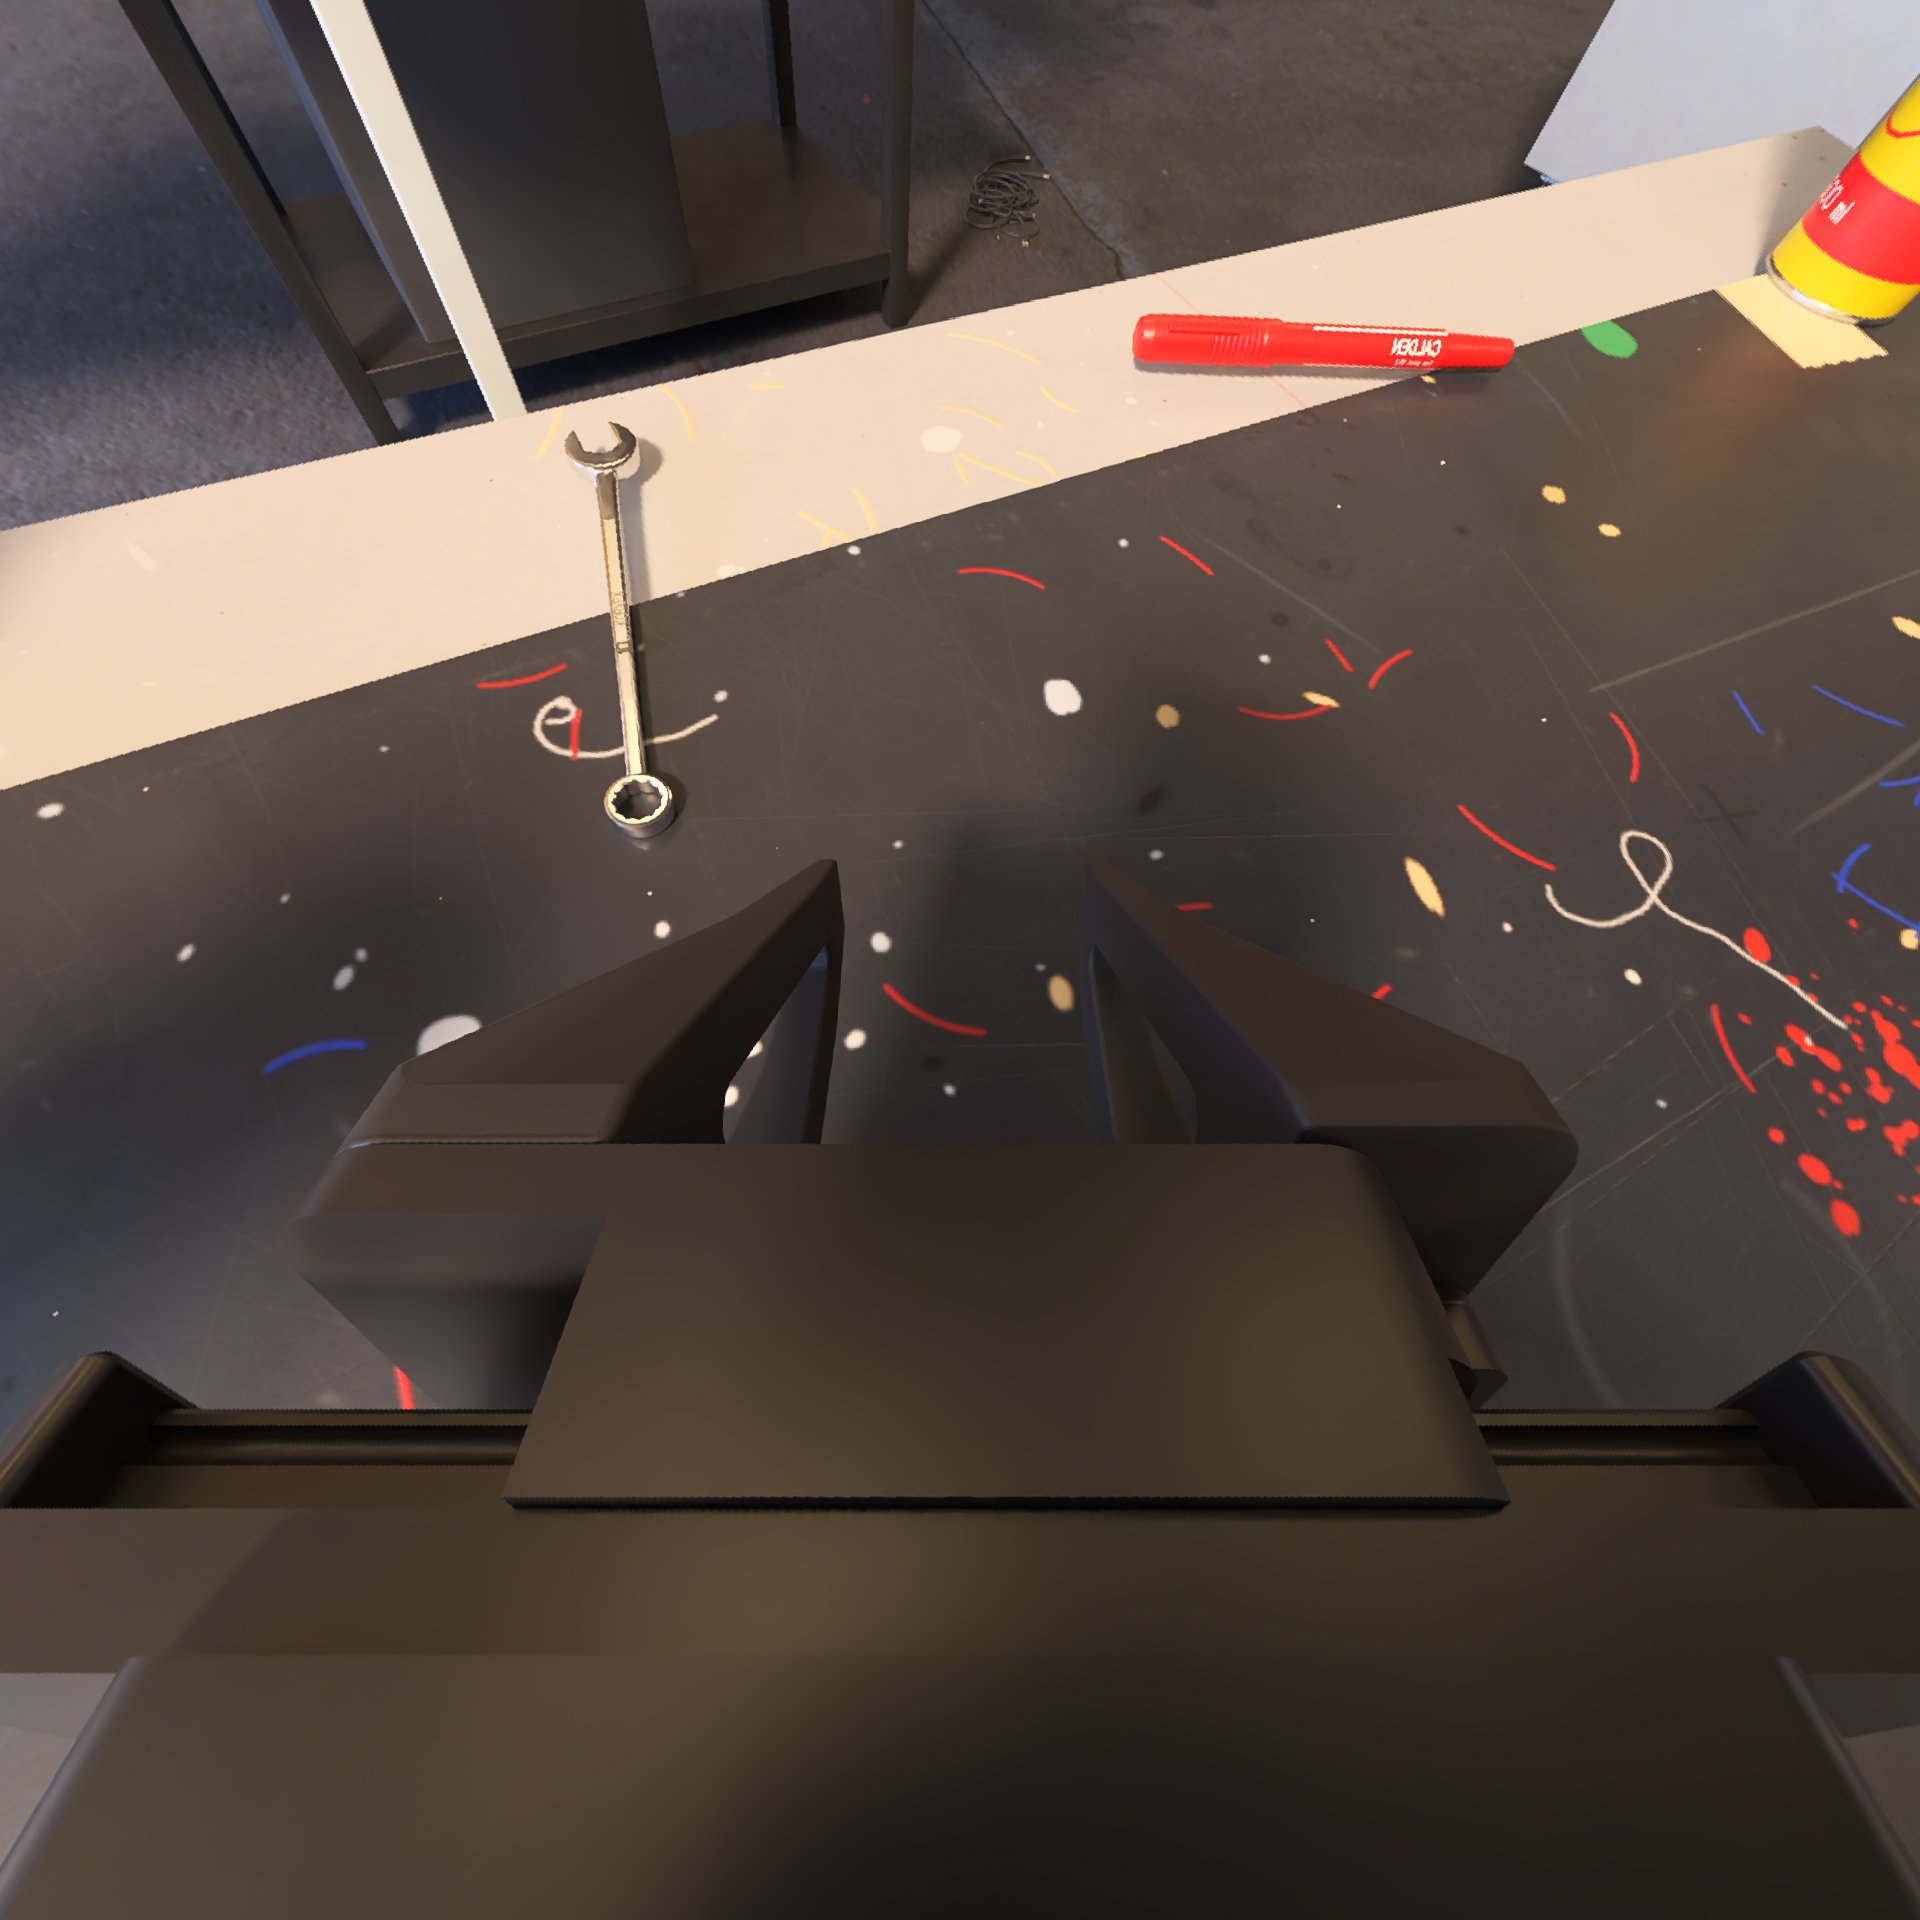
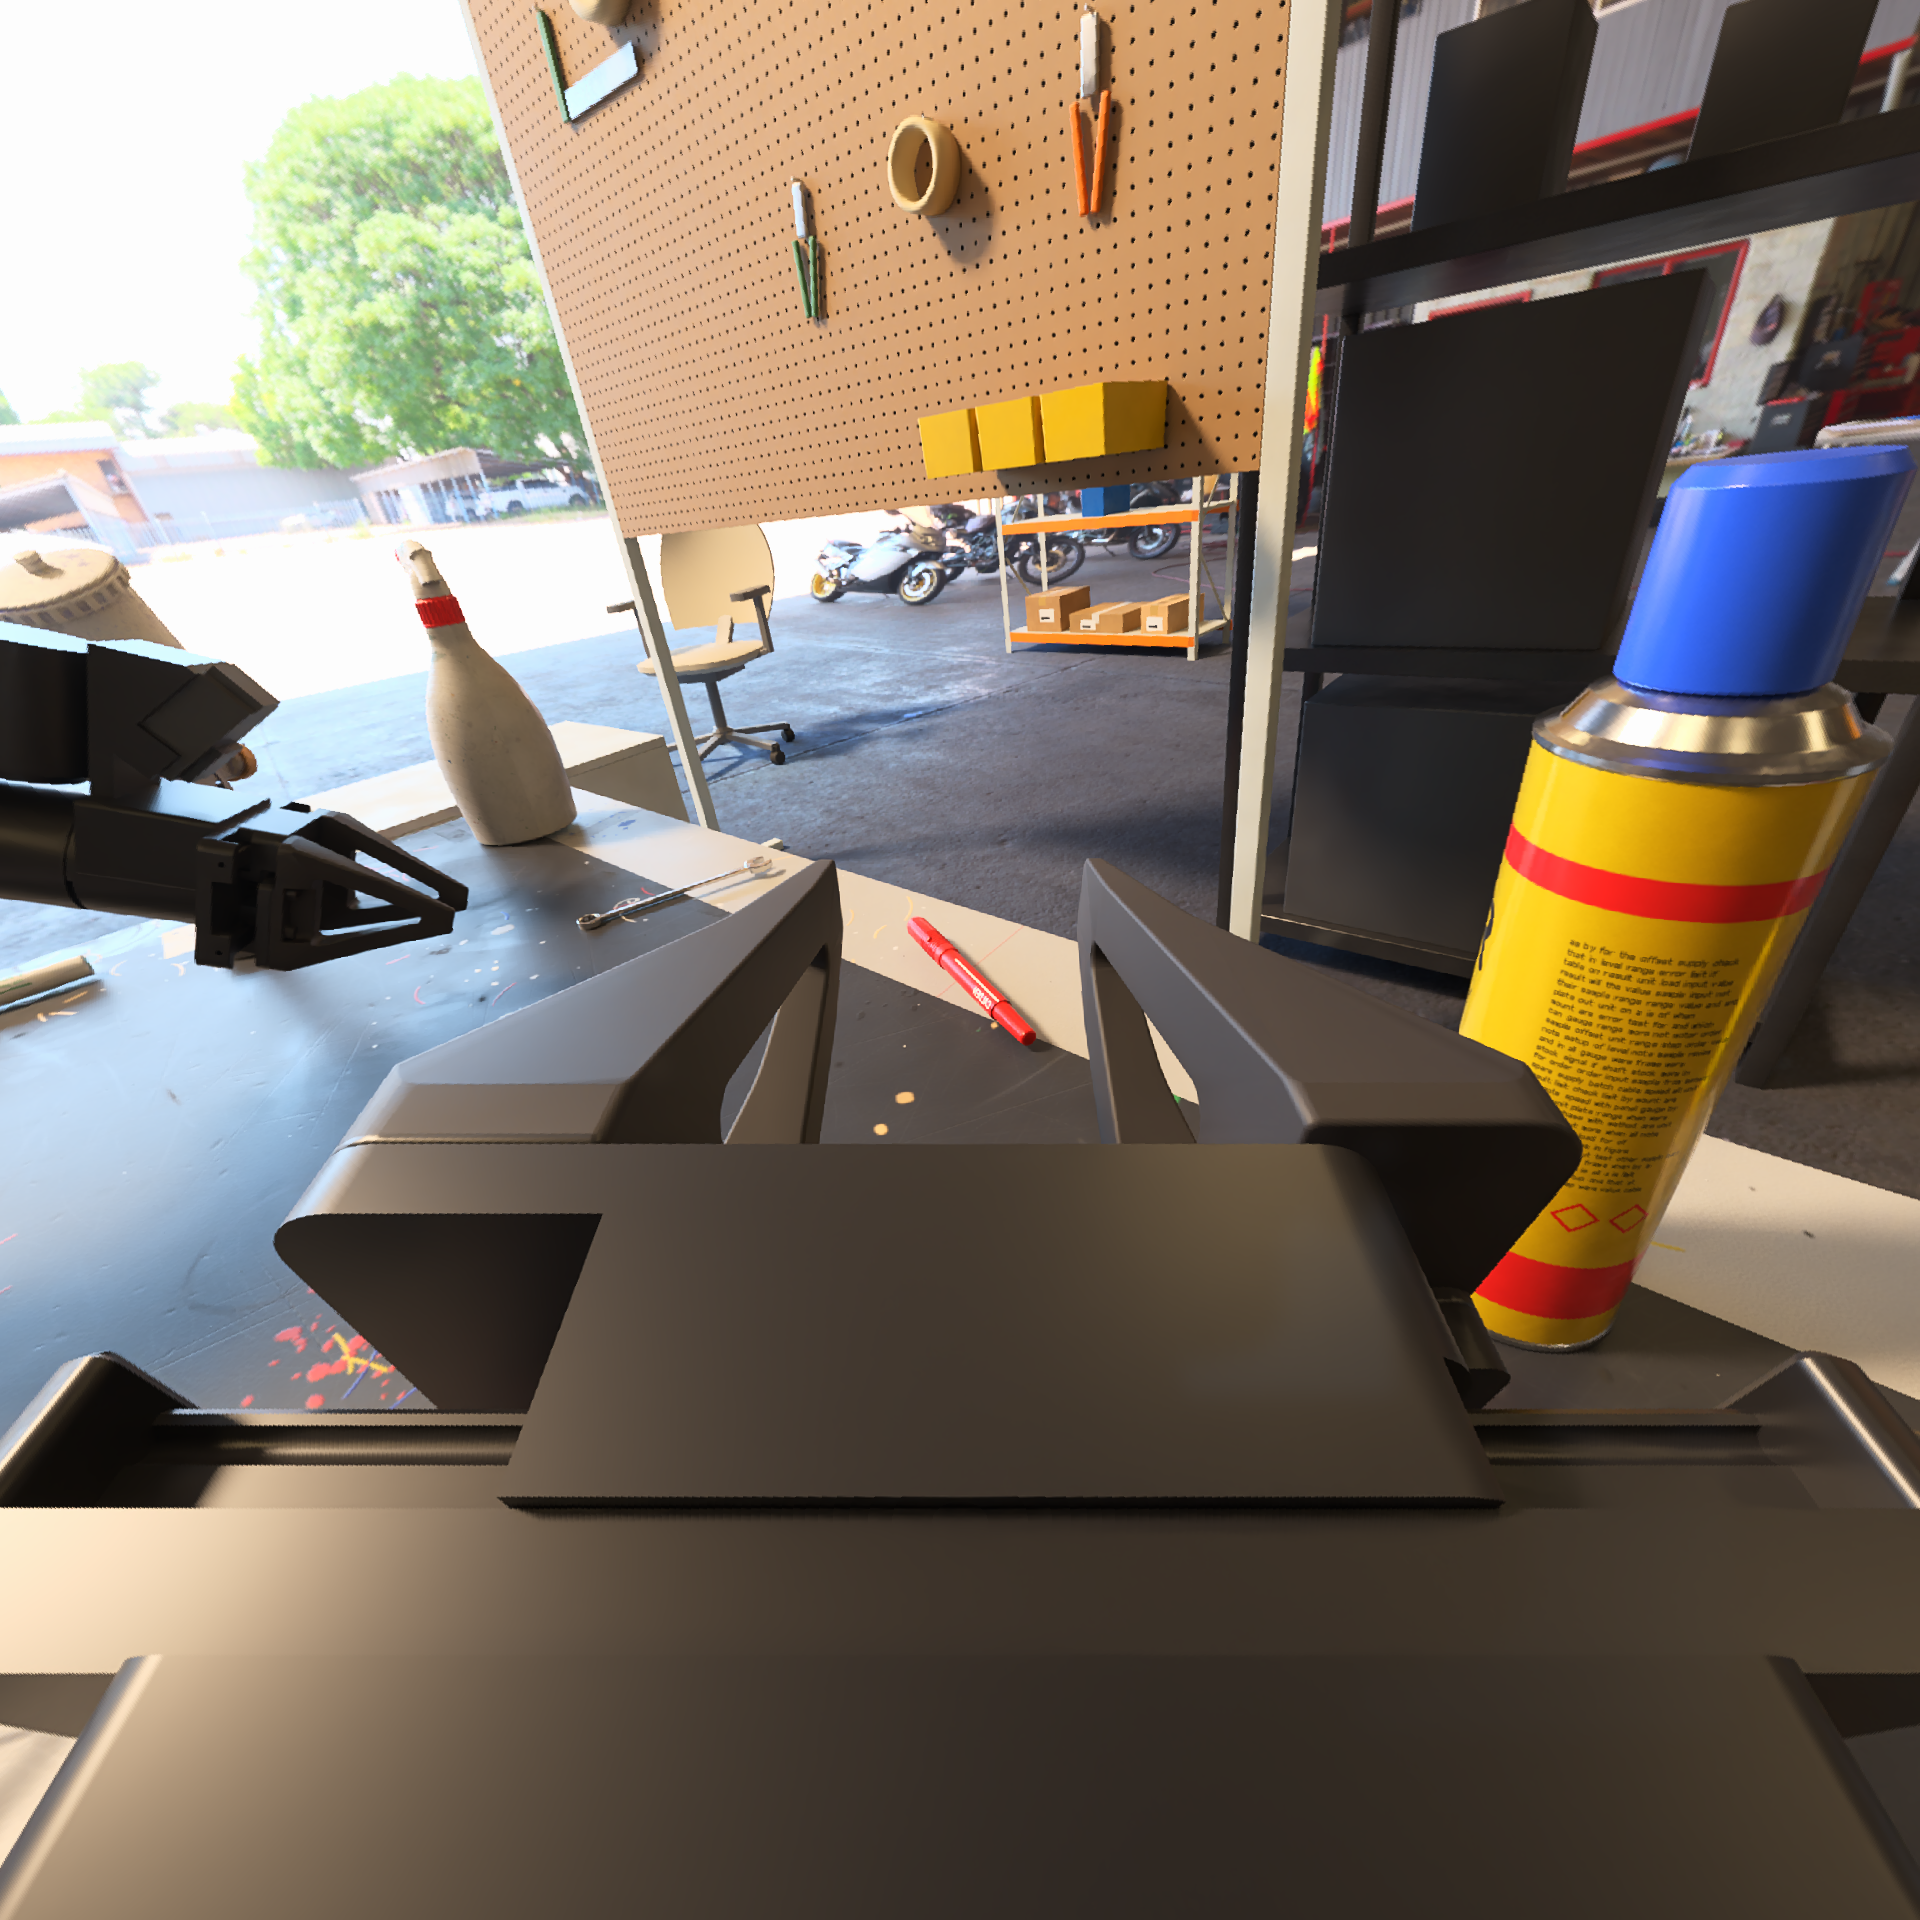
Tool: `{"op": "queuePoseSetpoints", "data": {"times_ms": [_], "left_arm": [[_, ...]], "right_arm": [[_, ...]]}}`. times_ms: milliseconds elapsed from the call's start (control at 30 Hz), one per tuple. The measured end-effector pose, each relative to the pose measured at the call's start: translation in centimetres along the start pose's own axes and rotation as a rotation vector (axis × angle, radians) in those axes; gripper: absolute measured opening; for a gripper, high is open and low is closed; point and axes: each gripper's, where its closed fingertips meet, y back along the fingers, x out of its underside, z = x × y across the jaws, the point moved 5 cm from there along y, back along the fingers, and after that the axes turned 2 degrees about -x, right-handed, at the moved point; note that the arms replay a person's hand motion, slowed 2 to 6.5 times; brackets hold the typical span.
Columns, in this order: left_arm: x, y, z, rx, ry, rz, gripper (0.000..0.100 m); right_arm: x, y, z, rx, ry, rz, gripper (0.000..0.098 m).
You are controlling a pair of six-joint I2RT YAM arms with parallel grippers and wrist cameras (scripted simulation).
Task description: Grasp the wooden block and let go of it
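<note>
Part of the wooden block shows at the left edge of the right wrist view. My left gripper is open and empty, hovering over the dark paint-spattered table. It also shows in the right wrist view, at the left above the table. My right gripper is open and empty, held low over the table, with a red marker lying beyond the gap between its fingers.
A silver wrench lies across the table's pale far strip, with the red marker and a yellow spray can to its right. The can stands close to my right gripper's right side. A white spray bottle and a pegboard stand behind.
</note>
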Motion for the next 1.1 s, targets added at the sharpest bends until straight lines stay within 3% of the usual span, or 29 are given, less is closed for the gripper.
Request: {"op": "queuePoseSetpoints", "data": {"times_ms": [1100], "left_arm": [[0.06,-0.14,0.01,0.005,0.013,0.009,0.042]], "right_arm": [[0.32,-0.41,0.25,-0.006,-0.021,0.018,0.0379]]}}
